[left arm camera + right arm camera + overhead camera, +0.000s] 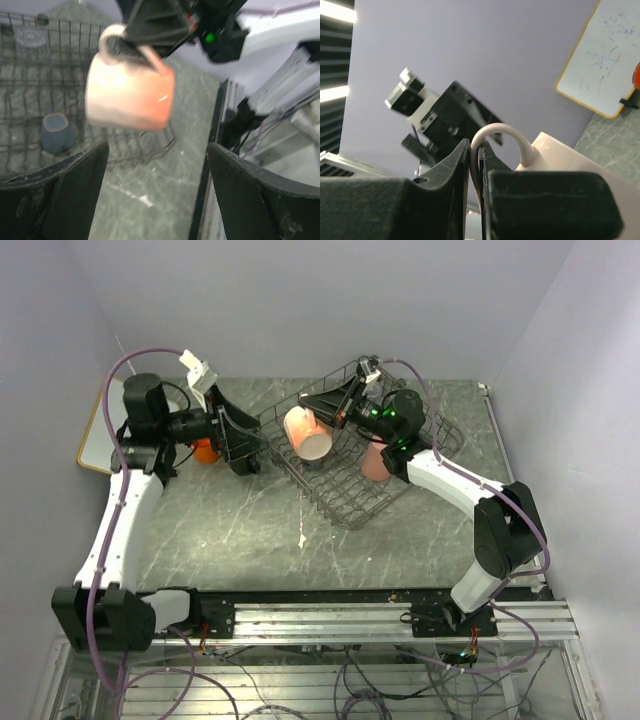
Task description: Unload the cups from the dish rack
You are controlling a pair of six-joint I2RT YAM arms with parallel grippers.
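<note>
I hold the pale pink ceramic mug (130, 97) by its handle in the pinched right gripper (474, 146), above the grey wire dish rack (345, 508) (clear of the tines, I judge). The left gripper (157, 147) gapes wide and empty, perhaps to receive it.

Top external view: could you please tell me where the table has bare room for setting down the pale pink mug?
Widest bare table lies near, between the dish rack and the arm bases' rail. Crowded: far left, where the left gripper, orange cup and whiteboard cluster.
</note>
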